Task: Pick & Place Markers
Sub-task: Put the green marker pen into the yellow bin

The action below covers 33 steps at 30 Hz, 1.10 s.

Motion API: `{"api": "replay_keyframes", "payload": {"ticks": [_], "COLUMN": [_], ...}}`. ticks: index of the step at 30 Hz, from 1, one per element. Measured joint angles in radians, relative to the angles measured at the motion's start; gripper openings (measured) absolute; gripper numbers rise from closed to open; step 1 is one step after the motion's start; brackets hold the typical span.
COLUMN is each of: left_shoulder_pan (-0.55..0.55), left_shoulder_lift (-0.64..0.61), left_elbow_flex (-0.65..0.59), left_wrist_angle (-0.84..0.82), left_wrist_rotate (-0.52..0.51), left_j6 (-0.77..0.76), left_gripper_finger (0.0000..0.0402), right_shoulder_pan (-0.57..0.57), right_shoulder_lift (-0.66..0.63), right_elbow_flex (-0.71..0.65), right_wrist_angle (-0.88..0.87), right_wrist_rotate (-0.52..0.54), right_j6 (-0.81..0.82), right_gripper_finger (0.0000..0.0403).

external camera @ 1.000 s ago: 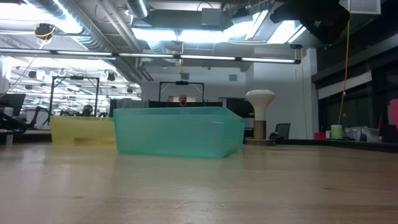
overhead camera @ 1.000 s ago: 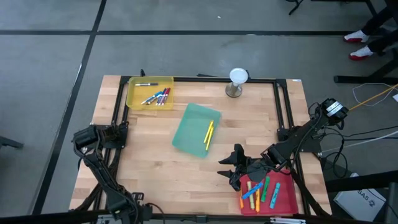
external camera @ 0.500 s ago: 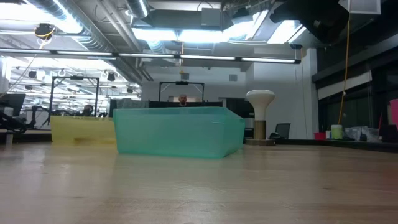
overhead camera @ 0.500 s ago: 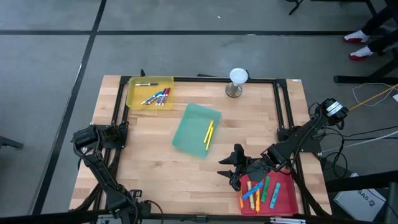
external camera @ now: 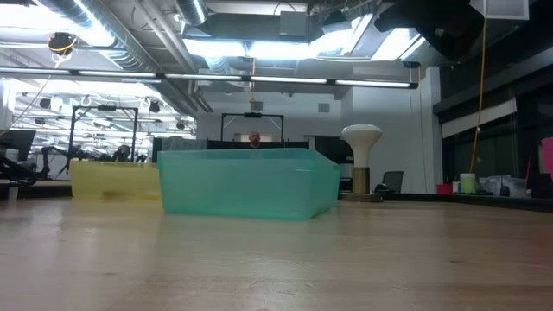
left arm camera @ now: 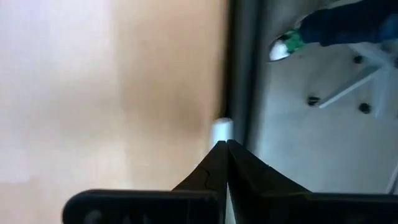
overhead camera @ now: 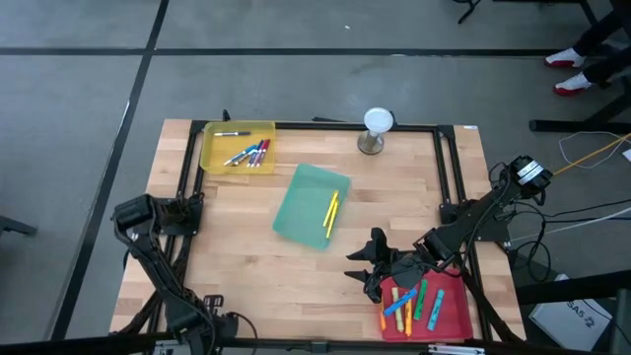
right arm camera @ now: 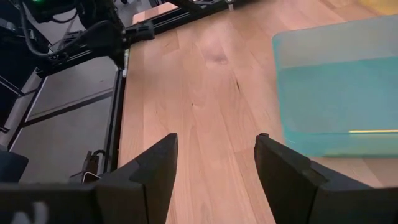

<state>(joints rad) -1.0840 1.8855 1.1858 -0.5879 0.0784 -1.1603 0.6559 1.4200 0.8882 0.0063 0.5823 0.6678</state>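
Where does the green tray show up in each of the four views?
High view: green tray mid-table, two yellow markers inside.
Low view: centre, its long wall facing the camera.
Left wrist view: not in it.
Right wrist view: at the right edge.
Shared landmark: white-topped stand.

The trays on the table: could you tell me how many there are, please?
3: yellow tray at the far left corner, green tray mid-table, red tray at the near right.

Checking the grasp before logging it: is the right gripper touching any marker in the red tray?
Apart. The right wrist view shows the right gripper open with only bare table between its fingers; the high view places it beside the red tray.
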Motion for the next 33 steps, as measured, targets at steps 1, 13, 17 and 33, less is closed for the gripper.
{"api": "replay_keyframes", "payload": {"ticks": [1,13,17,33], "left_shoulder_pan": [0.000,-0.007,-0.008,-0.005], "left_shoulder_lift": [-0.004,-0.003,-0.003,-0.006], "left_elbow_flex": [0.000,-0.003,-0.037,-0.052], "left_wrist_angle": [-0.024,0.069,0.137,0.077], "left_wrist_rotate": [-0.001,-0.012,0.004,0.003], "left_j6": [0.002,0.002,-0.005,-0.013], "left_gripper_finger": [0.0002,0.0002,0.0002,0.0002], "right_shoulder_pan": [0.000,0.000,0.000,0.000], "right_shoulder_lift": [0.000,0.000,0.000,0.000], "right_elbow_flex": [0.000,0.000,0.000,0.000], "right_wrist_angle": [0.000,-0.004,-0.004,-0.004], "right_wrist_rotate": [0.000,0.000,0.000,0.000], "right_j6": [-0.001,-0.004,-0.018,-0.018], "right_gripper_finger": [0.0209,0.0209,0.0209,0.0209]}}
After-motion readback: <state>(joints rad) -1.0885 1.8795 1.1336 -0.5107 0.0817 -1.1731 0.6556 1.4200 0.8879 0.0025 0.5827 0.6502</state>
